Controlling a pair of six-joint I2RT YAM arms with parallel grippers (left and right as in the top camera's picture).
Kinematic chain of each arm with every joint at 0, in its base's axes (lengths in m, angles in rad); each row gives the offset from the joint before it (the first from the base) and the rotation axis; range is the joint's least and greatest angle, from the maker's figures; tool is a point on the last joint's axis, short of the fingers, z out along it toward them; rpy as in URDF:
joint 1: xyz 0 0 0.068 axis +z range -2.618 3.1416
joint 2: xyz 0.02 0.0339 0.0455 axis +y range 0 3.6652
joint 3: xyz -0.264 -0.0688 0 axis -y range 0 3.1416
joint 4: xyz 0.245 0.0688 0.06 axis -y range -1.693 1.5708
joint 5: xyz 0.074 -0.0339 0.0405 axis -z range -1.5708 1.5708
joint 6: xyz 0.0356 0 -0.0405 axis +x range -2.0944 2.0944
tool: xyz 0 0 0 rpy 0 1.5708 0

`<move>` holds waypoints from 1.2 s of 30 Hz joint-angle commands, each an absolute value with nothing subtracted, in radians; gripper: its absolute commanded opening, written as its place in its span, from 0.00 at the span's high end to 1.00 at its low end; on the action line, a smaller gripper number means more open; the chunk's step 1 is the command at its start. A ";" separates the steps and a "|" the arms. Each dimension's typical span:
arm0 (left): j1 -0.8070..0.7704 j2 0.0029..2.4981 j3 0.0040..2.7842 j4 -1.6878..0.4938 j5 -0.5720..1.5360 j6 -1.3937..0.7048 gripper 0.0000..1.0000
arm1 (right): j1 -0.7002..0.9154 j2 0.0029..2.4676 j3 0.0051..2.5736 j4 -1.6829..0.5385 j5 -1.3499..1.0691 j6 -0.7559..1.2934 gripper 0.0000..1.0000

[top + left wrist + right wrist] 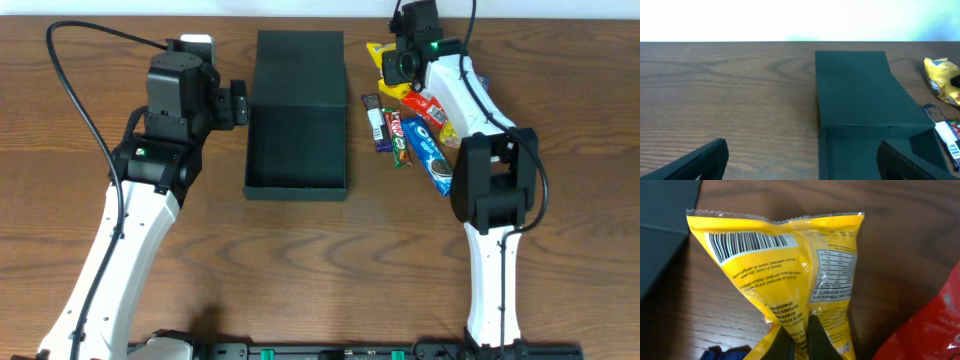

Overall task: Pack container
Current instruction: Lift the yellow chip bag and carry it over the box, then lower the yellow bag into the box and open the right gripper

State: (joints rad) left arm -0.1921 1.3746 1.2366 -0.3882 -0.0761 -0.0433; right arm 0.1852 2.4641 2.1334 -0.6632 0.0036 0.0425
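The container (296, 150) is a dark teal box lying open in the middle of the table, its flat lid (299, 65) folded back toward the far edge. It also fills the lower right of the left wrist view, container (855, 150). My left gripper (802, 160) is open, one finger over bare wood and the other over the box's inside. A yellow snack packet (785, 270) lies right of the box; my right gripper (801, 335) is shut on it, pinching a fold of its wrapper. In the overhead view the packet (380, 55) peeks out beside the right gripper (398, 68).
More snacks lie right of the box: a red packet (428, 105), a blue cookie packet (430, 152), a green-and-red bar (400, 138) and a dark bar (377, 122). The red packet (930, 330) sits just right of my right fingers.
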 commanded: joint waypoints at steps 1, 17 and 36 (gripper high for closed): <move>-0.184 1.380 1.242 -0.375 -0.089 -0.021 0.04 | 0.213 2.468 2.232 -0.677 -0.007 0.044 0.99; 0.078 1.380 1.242 -0.310 -0.036 0.147 0.05 | 0.363 2.283 2.449 -1.121 -0.009 0.326 0.99; 0.120 1.380 1.242 -0.317 0.128 0.664 0.05 | 0.710 2.356 2.438 -1.276 0.192 0.689 0.99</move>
